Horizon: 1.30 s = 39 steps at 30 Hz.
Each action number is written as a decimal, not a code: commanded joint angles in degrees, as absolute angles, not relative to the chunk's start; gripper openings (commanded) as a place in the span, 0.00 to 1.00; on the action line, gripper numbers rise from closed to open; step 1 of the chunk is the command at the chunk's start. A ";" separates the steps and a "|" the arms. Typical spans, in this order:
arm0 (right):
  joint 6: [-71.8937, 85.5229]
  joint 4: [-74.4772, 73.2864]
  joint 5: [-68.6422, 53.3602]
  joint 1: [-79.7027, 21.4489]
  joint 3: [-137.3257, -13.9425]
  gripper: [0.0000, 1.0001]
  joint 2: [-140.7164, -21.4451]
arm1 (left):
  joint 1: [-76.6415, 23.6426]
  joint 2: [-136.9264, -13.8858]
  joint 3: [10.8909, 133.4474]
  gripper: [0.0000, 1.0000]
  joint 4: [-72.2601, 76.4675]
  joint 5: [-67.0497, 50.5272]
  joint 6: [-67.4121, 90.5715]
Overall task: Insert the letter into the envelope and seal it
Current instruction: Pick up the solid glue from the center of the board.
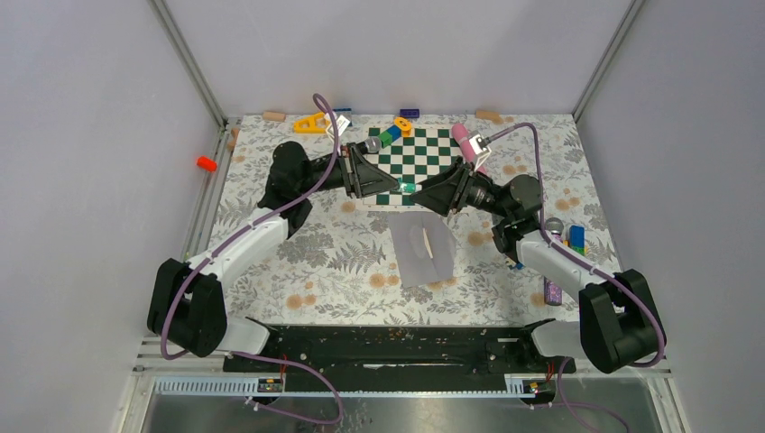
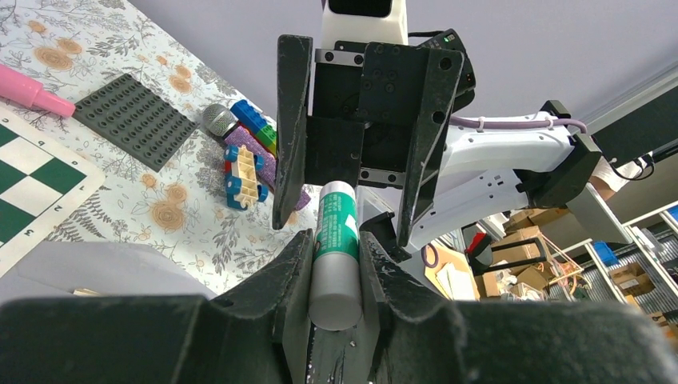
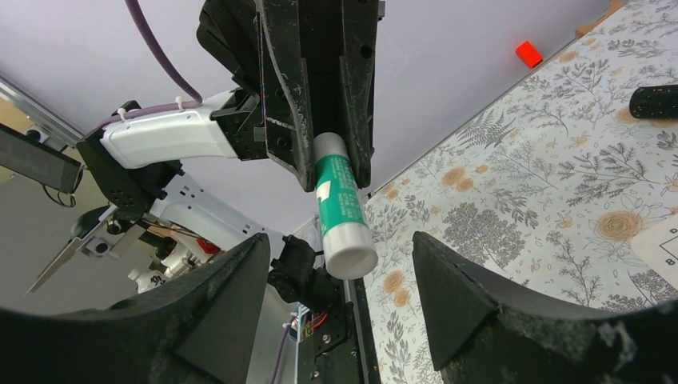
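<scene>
A green and white glue stick (image 2: 336,232) is held up in the air, my left gripper (image 2: 336,242) shut on its grey end. Its white cap end (image 3: 349,254) points between the fingers of my right gripper (image 3: 340,250), which stands open, both pads clear of the stick. The two grippers meet nose to nose above the chessboard's near edge (image 1: 408,188). The light grey envelope (image 1: 422,248) lies flat on the table just in front of them and shows as a pale corner (image 2: 96,268) in the left wrist view. The letter is hidden.
A green chessboard (image 1: 419,158) lies behind the grippers. A dark grey studded plate (image 2: 132,120), toy bricks (image 2: 244,172) and a small microphone (image 2: 217,120) lie to the right. A pink marker (image 1: 465,140) and an orange cap (image 1: 207,163) lie around.
</scene>
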State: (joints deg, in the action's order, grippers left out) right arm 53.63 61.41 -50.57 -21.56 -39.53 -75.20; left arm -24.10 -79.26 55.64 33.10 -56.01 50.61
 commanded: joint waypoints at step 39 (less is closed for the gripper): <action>53.51 61.68 -61.33 -19.27 -42.22 0.01 -73.68 | -20.49 -76.33 61.49 0.94 14.69 -56.62 31.10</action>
